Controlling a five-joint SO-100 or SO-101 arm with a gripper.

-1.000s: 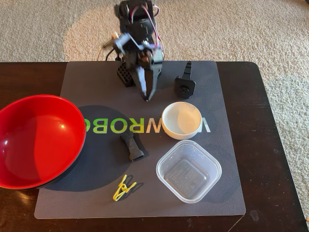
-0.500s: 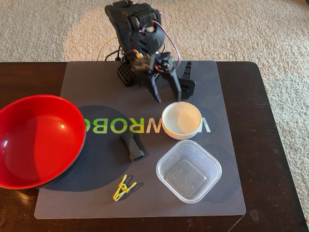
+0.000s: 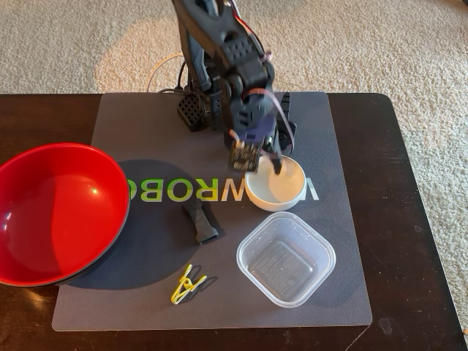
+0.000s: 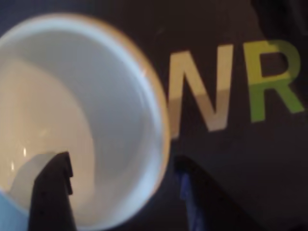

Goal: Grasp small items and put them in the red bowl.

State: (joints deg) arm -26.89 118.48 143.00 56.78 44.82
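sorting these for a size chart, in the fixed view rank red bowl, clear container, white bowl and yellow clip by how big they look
1. red bowl, largest, though cut off at the left edge
2. clear square container
3. small white bowl, partly behind the arm
4. yellow clip, smallest

A large bowl (image 3: pixel 58 212), glossy red inside with a black outside. A small white bowl (image 3: pixel 281 189). A clear container (image 3: pixel 286 259). A yellow clip (image 3: pixel 187 284). A dark grey mat (image 3: pixel 146 292) with green and white letters.
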